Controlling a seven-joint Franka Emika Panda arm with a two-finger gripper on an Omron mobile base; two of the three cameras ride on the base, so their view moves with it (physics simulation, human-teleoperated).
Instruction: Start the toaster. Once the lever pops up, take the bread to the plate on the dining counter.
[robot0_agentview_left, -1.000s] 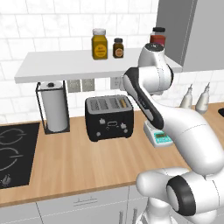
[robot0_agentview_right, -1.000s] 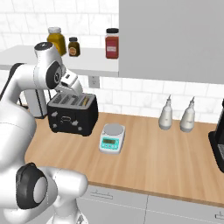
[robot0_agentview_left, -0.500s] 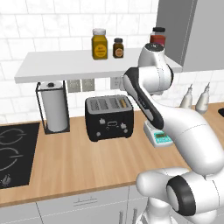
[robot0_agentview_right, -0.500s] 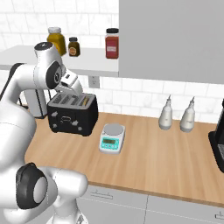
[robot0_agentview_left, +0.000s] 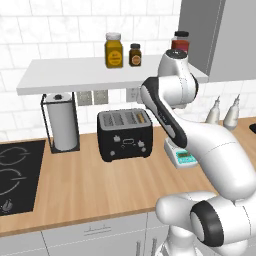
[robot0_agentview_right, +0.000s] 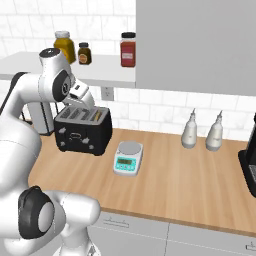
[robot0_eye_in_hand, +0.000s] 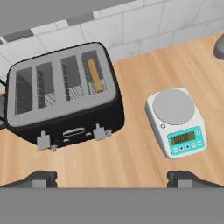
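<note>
The black toaster (robot0_eye_in_hand: 65, 100) with its silvery slotted top stands on the wood worktop against the tiled wall; it is also the toaster (robot0_agentview_left: 125, 132) (robot0_agentview_right: 82, 130) in both base views. The bread (robot0_eye_in_hand: 95, 75) sits sunk in the rightmost slot, with just its brown edge showing. Two small pale levers (robot0_eye_in_hand: 99, 131) stick out of the toaster's front. My gripper (robot0_eye_in_hand: 113, 178) hangs above and in front of the toaster, open, its fingertips (robot0_eye_in_hand: 41, 178) wide apart with nothing between them. The plate and the dining counter are out of view.
A white-and-teal kitchen scale (robot0_eye_in_hand: 177, 120) (robot0_agentview_right: 127, 157) stands just right of the toaster. A paper-towel roll (robot0_agentview_left: 62, 120) and a black hob (robot0_agentview_left: 15, 170) lie to its left. Two pale bottles (robot0_agentview_right: 190, 130) stand by the wall, and a jar shelf (robot0_agentview_left: 115, 70) overhangs the toaster.
</note>
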